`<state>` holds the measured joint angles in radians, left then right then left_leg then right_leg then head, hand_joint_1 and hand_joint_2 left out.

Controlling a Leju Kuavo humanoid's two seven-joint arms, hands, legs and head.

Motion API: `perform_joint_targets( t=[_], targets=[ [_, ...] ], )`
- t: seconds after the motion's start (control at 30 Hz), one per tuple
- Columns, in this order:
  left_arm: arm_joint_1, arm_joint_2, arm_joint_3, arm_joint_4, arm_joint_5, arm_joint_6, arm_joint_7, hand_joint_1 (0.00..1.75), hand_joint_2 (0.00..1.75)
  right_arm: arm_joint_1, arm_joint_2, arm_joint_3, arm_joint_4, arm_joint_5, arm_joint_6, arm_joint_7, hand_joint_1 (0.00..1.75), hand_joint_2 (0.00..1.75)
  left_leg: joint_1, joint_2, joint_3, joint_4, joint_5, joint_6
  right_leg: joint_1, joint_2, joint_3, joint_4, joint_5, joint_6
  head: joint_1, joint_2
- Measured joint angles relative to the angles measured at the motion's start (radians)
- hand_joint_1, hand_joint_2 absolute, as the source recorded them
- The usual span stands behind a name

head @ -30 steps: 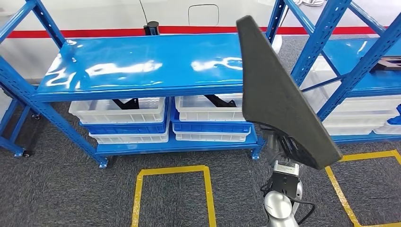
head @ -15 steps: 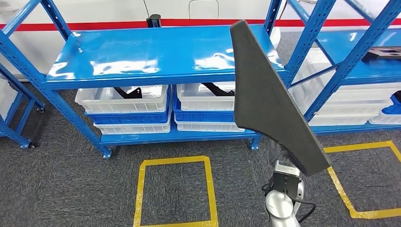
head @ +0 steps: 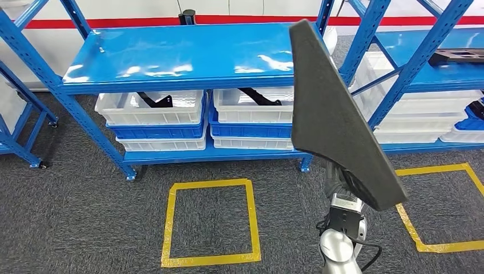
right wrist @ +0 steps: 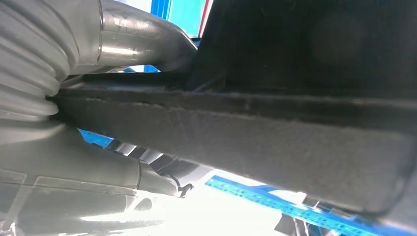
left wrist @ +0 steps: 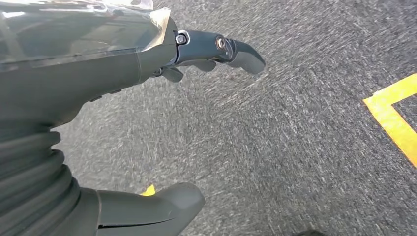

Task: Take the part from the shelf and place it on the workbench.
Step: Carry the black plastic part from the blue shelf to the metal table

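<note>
the right hand (right wrist: pixel 88 132) grips the part (head: pixel 334 120), a dark grey foam-like piece shaped as a long triangle; in the right wrist view the grey thumb and the fingers (right wrist: pixel 147 44) close on its thick edge from both sides. in the head view the part stands upright above the right arm, its narrow tip up and its wide end down by the wrist, where the hand is mostly hidden behind it. it is held in the air, in front of the blue workbench (head: pixel 171 57), not resting on anything.

the left hand (left wrist: pixel 147 73) holds nothing; its dark fingers (left wrist: pixel 231 49) stretch out, well apart from the thumb, over the grey carpet (left wrist: pixel 295 147).

under the glossy blue top, white and blue bins (head: pixel 151 111) sit stacked on the lower shelf, two of them with black parts inside. a yellow tape square (head: pixel 210 222) marks the carpet before the workbench, and a second blue rack (head: pixel 422 51) stands to the right.
</note>
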<state>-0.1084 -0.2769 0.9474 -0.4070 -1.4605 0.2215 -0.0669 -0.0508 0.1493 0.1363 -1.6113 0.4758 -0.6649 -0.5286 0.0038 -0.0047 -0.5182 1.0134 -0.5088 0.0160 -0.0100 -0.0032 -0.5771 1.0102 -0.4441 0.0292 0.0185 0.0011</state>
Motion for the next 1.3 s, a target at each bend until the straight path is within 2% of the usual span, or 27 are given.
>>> perform_joint_targets(
  t=[0.07,0.1,0.13,0.2,0.23,0.27,0.3,0.33,0.4,0.47,0.53,0.6,0.63,0.7,0.73,0.77,0.8,0.83,0.9,0.97,1.0,1.07,1.13,1.2,1.23,1.27,1.3],
  targets=[
    [-0.001,0.0,-0.002,0.0,0.0,-0.001,0.001,0.0,1.75,0.0,0.0,0.0,0.003,0.0,0.0,-0.003,1.75,1.75,-0.001,0.003,-0.01,-0.007,0.013,0.017,-0.001,0.001,-0.007,0.003,0.004,0.014,0.0,0.0],
    [-0.003,0.001,-0.003,0.0,0.0,-0.001,0.001,0.0,1.75,0.0,0.0,-0.001,0.005,0.0,0.0,-0.004,1.75,1.75,0.0,0.005,-0.017,-0.01,0.023,0.028,-0.001,0.001,-0.018,0.019,-0.011,0.017,0.001,0.0],
    [-0.005,0.001,-0.005,0.0,0.0,-0.001,0.002,0.0,1.75,0.0,-0.001,-0.001,0.007,-0.001,-0.001,-0.006,1.75,1.75,0.002,0.008,-0.026,-0.014,0.034,0.037,-0.001,0.002,-0.034,0.052,-0.038,0.016,0.003,0.0],
    [-0.008,0.002,-0.007,0.0,0.0,-0.001,0.003,0.0,1.75,0.0,-0.001,-0.001,0.013,-0.003,-0.001,-0.01,1.75,1.75,0.002,0.01,-0.05,-0.014,0.053,0.045,-0.003,0.002,-0.078,0.172,-0.116,0.011,0.008,0.0],
    [-0.009,0.002,-0.008,0.0,0.0,-0.001,0.004,0.0,1.75,0.0,-0.001,-0.001,0.017,-0.004,-0.001,-0.011,1.75,1.75,0.002,0.011,-0.063,-0.013,0.062,0.044,-0.003,0.002,-0.094,0.233,-0.144,0.013,0.009,0.0],
    [-0.009,0.002,-0.008,0.0,0.0,-0.001,0.005,0.0,1.75,0.001,-0.001,-0.001,0.021,-0.005,-0.001,-0.011,1.75,1.75,0.002,0.012,-0.076,-0.013,0.072,0.044,-0.004,0.002,-0.098,0.272,-0.154,0.019,0.009,0.0],
    [-0.009,0.003,-0.009,0.0,0.0,-0.001,0.006,0.0,1.75,0.001,-0.002,-0.002,0.025,-0.006,-0.001,-0.012,1.75,1.75,0.002,0.012,-0.087,-0.012,0.081,0.042,-0.005,0.002,-0.084,0.274,-0.147,0.028,0.01,0.0],
    [-0.009,0.003,-0.01,0.0,0.0,-0.001,0.006,0.0,1.75,0.001,-0.002,-0.002,0.028,-0.006,-0.001,-0.012,1.75,1.75,0.002,0.013,-0.098,-0.012,0.089,0.039,-0.007,0.002,-0.053,0.239,-0.127,0.038,0.01,0.0],
    [-0.009,0.003,-0.013,0.0,0.0,-0.005,0.002,0.0,1.75,-0.002,-0.002,-0.002,0.032,-0.006,0.001,-0.014,1.75,1.75,0.002,0.009,-0.115,-0.01,0.103,0.03,-0.01,0.008,0.051,0.093,-0.095,0.047,0.01,0.0],
    [-0.01,0.003,-0.017,0.001,0.0,-0.012,-0.003,0.0,1.75,-0.006,-0.001,-0.002,0.037,-0.007,0.006,-0.019,1.75,1.75,0.0,0.003,-0.123,-0.009,0.117,0.016,-0.007,0.021,0.118,-0.012,-0.094,0.037,0.008,0.0],
    [-0.01,0.003,-0.021,0.002,0.0,-0.01,-0.002,0.0,1.75,-0.011,0.0,-0.001,0.046,-0.007,0.013,-0.025,1.75,1.75,-0.001,-0.002,-0.125,-0.012,0.131,0.003,0.0,0.024,0.118,-0.03,-0.096,0.019,0.005,0.0],
    [-0.008,0.002,-0.023,0.003,0.0,-0.002,0.001,0.0,1.75,-0.019,0.002,0.0,0.055,-0.008,0.018,-0.028,1.75,1.75,0.003,-0.006,-0.135,-0.001,0.123,-0.008,-0.007,0.013,0.11,-0.031,-0.085,0.0,0.005,0.0],
    [-0.007,0.002,-0.023,0.003,0.0,0.0,0.002,0.0,1.75,-0.023,0.003,0.0,0.058,-0.007,0.019,-0.029,1.75,1.75,0.005,-0.005,-0.148,0.024,0.097,-0.013,-0.011,0.006,0.107,-0.033,-0.078,-0.011,0.003,0.0],
    [-0.005,0.002,-0.027,0.003,-0.001,0.001,0.006,0.0,1.75,-0.027,0.006,0.0,0.064,-0.007,0.019,-0.03,1.75,1.75,0.007,-0.003,-0.192,0.138,0.014,-0.022,-0.011,-0.009,0.097,-0.032,-0.067,-0.026,0.0,0.0],
    [-0.003,0.003,-0.029,0.003,-0.002,-0.001,0.01,0.0,1.75,-0.027,0.007,0.0,0.067,-0.006,0.019,-0.031,1.75,1.75,0.008,-0.002,-0.215,0.205,-0.02,-0.026,-0.009,-0.018,0.091,-0.031,-0.063,-0.028,-0.001,0.0],
    [-0.002,0.003,-0.033,0.004,-0.003,-0.003,0.013,0.0,1.75,-0.027,0.007,-0.001,0.07,-0.006,0.019,-0.031,1.75,1.75,0.008,-0.002,-0.229,0.257,-0.038,-0.029,-0.008,-0.026,0.086,-0.03,-0.061,-0.029,-0.001,0.0],
    [0.0,0.003,-0.037,0.004,-0.004,-0.006,0.017,0.0,1.75,-0.027,0.008,-0.002,0.073,-0.005,0.019,-0.031,1.75,1.75,0.008,0.0,-0.227,0.273,-0.035,-0.03,-0.006,-0.035,0.083,-0.028,-0.059,-0.028,-0.001,0.0],
    [0.002,0.003,-0.041,0.005,-0.005,-0.01,0.02,0.0,1.75,-0.027,0.008,-0.003,0.075,-0.005,0.019,-0.031,1.75,1.75,0.009,0.003,-0.204,0.248,-0.014,-0.03,-0.006,-0.043,0.082,-0.026,-0.059,-0.027,-0.001,0.0],
    [0.002,0.004,-0.051,0.005,-0.008,-0.016,0.025,0.0,1.75,-0.028,0.008,-0.004,0.076,-0.003,0.019,-0.031,1.75,1.75,0.007,0.031,-0.12,0.116,0.038,-0.023,-0.003,-0.058,0.082,-0.023,-0.06,-0.025,-0.001,0.0],
    [0.0,0.005,-0.06,0.006,-0.009,-0.021,0.03,0.0,1.75,-0.029,0.008,-0.005,0.077,0.001,0.02,-0.031,1.75,1.75,-0.002,0.061,-0.066,0.018,0.059,-0.01,0.005,-0.072,0.079,-0.022,-0.06,-0.02,0.0,0.0],
    [-0.001,0.005,-0.065,0.007,-0.01,-0.022,0.033,0.0,1.75,-0.029,0.008,-0.005,0.077,0.004,0.02,-0.031,1.75,1.75,-0.007,0.066,-0.062,0.003,0.056,-0.003,0.008,-0.08,0.077,-0.022,-0.06,-0.015,0.001,0.0],
    [-0.002,0.006,-0.073,0.008,-0.011,-0.025,0.038,0.0,1.75,-0.029,0.008,-0.006,0.076,0.009,0.021,-0.03,1.75,1.75,-0.008,0.05,-0.068,-0.006,0.06,0.012,0.011,-0.092,0.074,-0.021,-0.061,-0.005,0.002,0.0],
    [-0.003,0.006,-0.077,0.008,-0.012,-0.028,0.04,0.0,1.75,-0.029,0.008,-0.006,0.074,0.013,0.022,-0.029,1.75,1.75,-0.003,0.032,-0.07,-0.016,0.07,0.029,0.009,-0.066,0.055,0.016,-0.085,0.001,0.004,0.0],
    [-0.007,0.006,-0.084,0.009,-0.012,-0.033,0.042,0.0,1.75,-0.025,0.006,-0.007,0.073,0.015,0.022,-0.028,1.75,1.75,0.0,0.013,-0.075,-0.02,0.078,0.04,0.005,-0.022,0.002,0.131,-0.14,-0.002,0.006,0.0],
    [-0.008,0.005,-0.088,0.009,-0.012,-0.035,0.042,0.0,1.75,-0.021,0.005,-0.008,0.073,0.015,0.022,-0.028,1.75,1.75,0.0,0.002,-0.079,-0.02,0.08,0.042,0.004,-0.01,-0.032,0.202,-0.167,-0.003,0.006,0.0],
    [-0.008,0.005,-0.091,0.01,-0.012,-0.038,0.042,0.0,1.75,-0.016,0.004,-0.01,0.073,0.015,0.022,-0.027,1.75,1.75,0.0,-0.009,-0.082,-0.02,0.082,0.042,0.002,-0.005,-0.057,0.256,-0.183,-0.001,0.006,0.0],
    [-0.008,0.005,-0.093,0.01,-0.013,-0.039,0.042,0.0,1.75,-0.012,0.003,-0.011,0.073,0.015,0.021,-0.027,1.75,1.75,0.0,-0.021,-0.084,-0.019,0.085,0.041,0.0,-0.003,-0.067,0.275,-0.183,0.005,0.006,0.0]
  ],
)
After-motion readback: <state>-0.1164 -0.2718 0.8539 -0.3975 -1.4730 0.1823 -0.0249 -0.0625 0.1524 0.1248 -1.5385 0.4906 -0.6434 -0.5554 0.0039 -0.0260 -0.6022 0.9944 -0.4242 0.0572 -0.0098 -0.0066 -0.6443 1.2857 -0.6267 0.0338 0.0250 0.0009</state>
